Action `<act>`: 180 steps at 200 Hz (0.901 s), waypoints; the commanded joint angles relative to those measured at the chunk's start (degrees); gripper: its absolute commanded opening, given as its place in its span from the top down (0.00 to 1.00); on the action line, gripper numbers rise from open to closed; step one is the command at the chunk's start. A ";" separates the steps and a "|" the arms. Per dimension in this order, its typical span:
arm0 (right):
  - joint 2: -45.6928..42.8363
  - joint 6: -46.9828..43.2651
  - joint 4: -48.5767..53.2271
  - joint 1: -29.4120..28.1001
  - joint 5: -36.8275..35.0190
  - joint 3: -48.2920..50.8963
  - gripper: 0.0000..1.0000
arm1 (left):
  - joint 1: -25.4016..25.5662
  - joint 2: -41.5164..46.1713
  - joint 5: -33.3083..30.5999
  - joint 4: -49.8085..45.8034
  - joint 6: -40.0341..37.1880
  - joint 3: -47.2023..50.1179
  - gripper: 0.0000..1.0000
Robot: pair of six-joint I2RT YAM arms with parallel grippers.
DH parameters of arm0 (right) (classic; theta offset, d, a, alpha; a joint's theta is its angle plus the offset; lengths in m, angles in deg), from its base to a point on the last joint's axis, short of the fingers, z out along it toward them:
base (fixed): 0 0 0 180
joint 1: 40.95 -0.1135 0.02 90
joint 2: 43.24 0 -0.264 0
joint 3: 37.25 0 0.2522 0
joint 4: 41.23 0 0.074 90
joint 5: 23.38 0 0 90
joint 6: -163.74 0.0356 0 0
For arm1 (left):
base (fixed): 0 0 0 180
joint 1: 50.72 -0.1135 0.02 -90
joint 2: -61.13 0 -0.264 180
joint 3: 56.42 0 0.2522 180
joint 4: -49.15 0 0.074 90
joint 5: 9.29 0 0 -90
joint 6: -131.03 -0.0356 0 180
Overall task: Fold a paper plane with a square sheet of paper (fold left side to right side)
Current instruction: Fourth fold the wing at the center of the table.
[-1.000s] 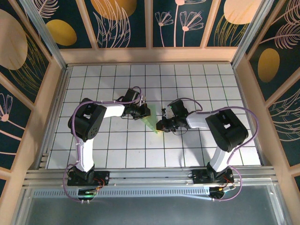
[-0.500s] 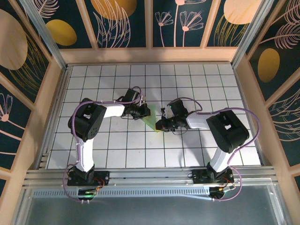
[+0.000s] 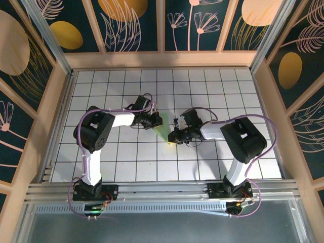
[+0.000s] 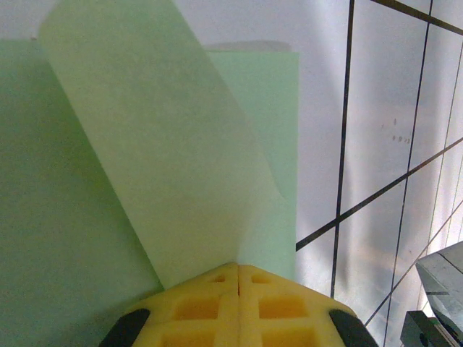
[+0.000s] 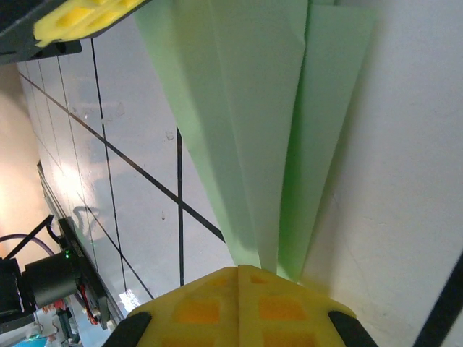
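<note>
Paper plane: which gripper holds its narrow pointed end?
The right gripper: the paper plane tapers into its shut jaws, while the left gripper pinches a broad flap at the wide end.

right hand (image 5: 239,270): clamped on paper plane (image 5: 253,116), narrow end | left hand (image 5: 79,18): upper left | grid tiles (image 5: 405,217) beneath

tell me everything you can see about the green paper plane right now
The paper plane is thin, matte, pale-green paper folded into a slim, tapering dart of overlapping layers with long straight creases. It sits slanted over the white grid table between the two arms. The left gripper pinches its wider far end and the right gripper its narrow near end, their yellow fingers shut on it. Near the left gripper one flap curls upward.
</note>
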 commanded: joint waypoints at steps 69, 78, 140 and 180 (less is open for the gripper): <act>1.47 0.80 -0.58 -1.22 0.12 1.32 0.99 | -0.02 -3.54 -6.39 -6.42 -1.15 2.39 1.00; 1.40 0.80 -0.45 -1.22 -0.06 1.26 0.99 | -0.01 -3.53 -6.38 -6.42 -1.11 2.40 1.00; 0.14 -0.27 1.96 -1.22 -1.62 1.00 0.99 | -0.01 -3.70 -6.42 -6.42 -1.06 2.32 1.00; -0.50 -0.69 2.73 -1.21 -2.26 1.10 0.99 | -0.02 -3.75 -6.53 -6.42 -1.04 2.31 1.00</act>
